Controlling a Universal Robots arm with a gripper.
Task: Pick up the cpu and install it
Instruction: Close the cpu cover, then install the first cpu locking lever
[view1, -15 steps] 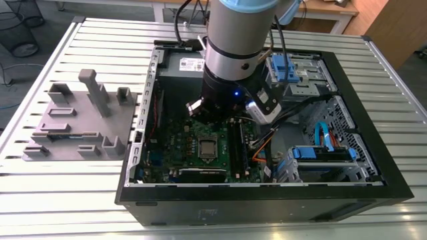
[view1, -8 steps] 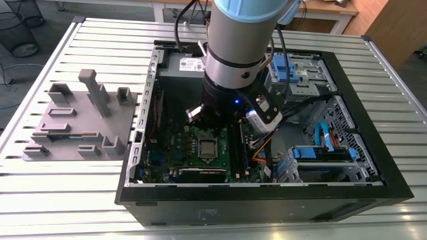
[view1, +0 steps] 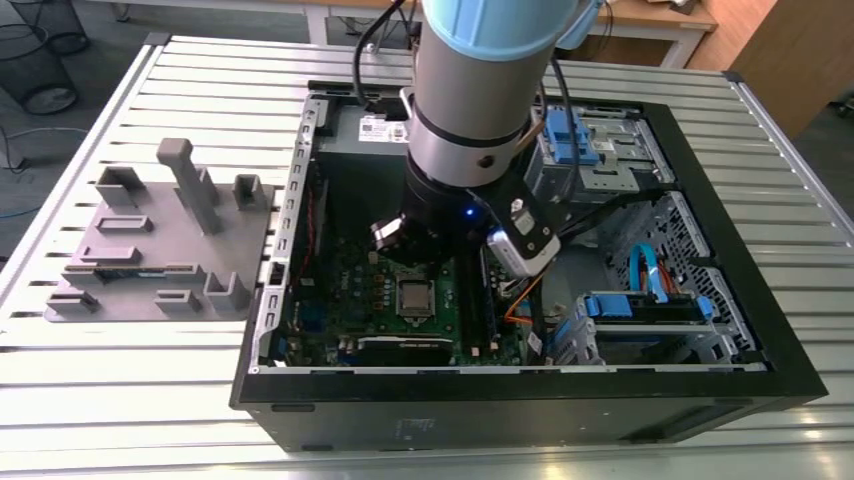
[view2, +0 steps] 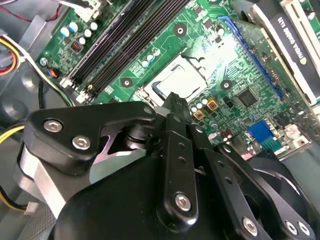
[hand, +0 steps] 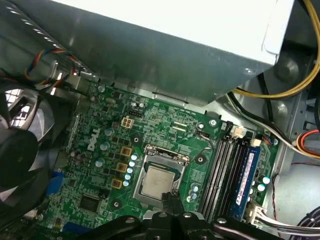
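My gripper (view2: 172, 102), fingers pressed together and holding nothing, hovers just above the cpu (hand: 156, 181), which sits in its socket (hand: 161, 172) mid-motherboard (hand: 105, 150). Installing looks nearly done; seating needs care.

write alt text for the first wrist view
The cpu sits in its socket on a green motherboard, with the robot's black hand just beside it. Memory slots run alongside, and a grey metal case wall is beyond.

1 open computer case (view1: 747, 390) holds 1 green motherboard (hand: 165, 125) with 1 cpu (hand: 158, 181) seated in 1 socket (hand: 161, 156); 1 grey fixture tray (view1: 147, 250) lies left in the exterior view.
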